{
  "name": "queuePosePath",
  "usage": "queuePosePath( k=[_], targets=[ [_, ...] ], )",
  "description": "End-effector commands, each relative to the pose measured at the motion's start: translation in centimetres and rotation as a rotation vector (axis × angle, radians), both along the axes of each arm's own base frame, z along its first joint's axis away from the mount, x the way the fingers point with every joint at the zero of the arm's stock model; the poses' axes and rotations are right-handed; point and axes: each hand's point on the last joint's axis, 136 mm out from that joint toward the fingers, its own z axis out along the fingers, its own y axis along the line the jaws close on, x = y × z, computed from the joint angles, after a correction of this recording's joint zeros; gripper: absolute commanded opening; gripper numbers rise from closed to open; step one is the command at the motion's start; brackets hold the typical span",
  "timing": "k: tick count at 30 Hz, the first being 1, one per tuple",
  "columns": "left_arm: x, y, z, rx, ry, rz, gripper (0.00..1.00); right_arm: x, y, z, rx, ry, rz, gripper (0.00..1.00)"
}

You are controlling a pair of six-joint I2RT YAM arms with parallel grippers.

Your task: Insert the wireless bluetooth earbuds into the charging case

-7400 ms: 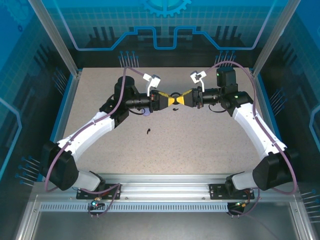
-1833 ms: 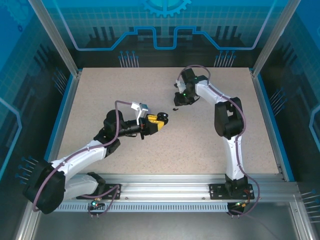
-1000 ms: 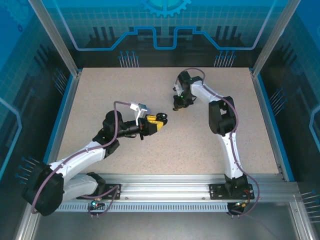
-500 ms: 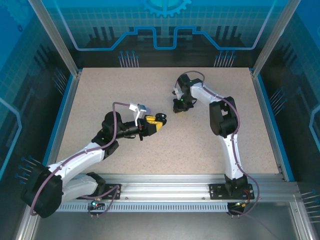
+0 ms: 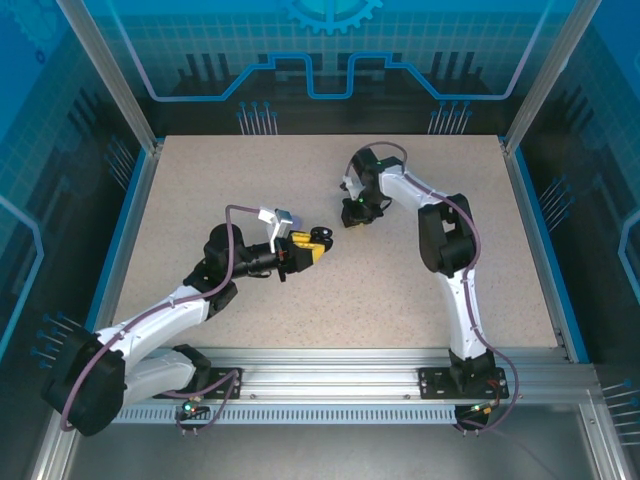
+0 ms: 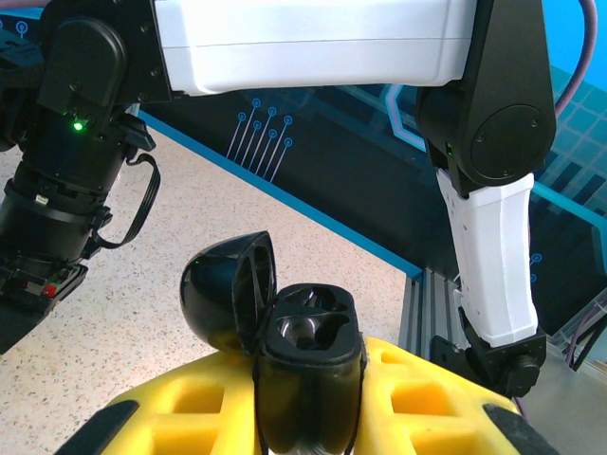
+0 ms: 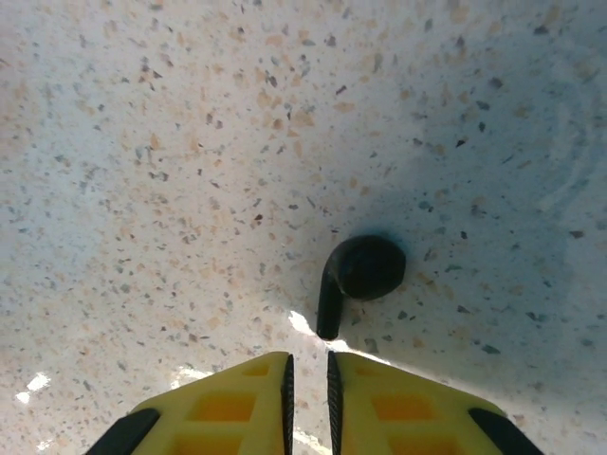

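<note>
**Top external:** an open black charging case (image 5: 322, 236) is gripped by the left fingers (image 5: 306, 249) over the table (image 5: 230, 180), midway between its side edges. The right arm (image 5: 440, 235) is bent down nearer the far edge.

**Left wrist:** the case's lid (image 6: 228, 299) is swung open.

**Right wrist:** a black earbud (image 7: 360, 270) is seen lying on the table just past the right fingers (image 7: 237, 398), which are nearly closed on nothing.
</note>
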Motion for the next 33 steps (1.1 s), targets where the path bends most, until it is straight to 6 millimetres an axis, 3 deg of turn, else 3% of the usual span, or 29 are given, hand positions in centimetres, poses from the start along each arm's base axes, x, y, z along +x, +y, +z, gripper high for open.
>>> queuePosePath(
  k=[1,6,12,33],
  targets=[
    [0.1,0.4,0.5,-0.011,-0.019,0.020,0.07,0.2,1.0,3.6,0.056,-0.054,0.000,0.22],
    [0.2,0.5,0.5,-0.012,-0.021,0.027,0.06,1.0,0.5,3.7,0.028,-0.060,-0.061,0.36],
    [0.2,0.5,0.7,-0.012,-0.024,0.028,0.06,1.6,0.3,2.8,-0.040,-0.055,-0.094,0.44],
    [0.4,0.5,0.5,-0.006,-0.020,0.036,0.06,1.9,0.8,-0.6,-0.152,0.010,-0.112,0.45]
  ],
)
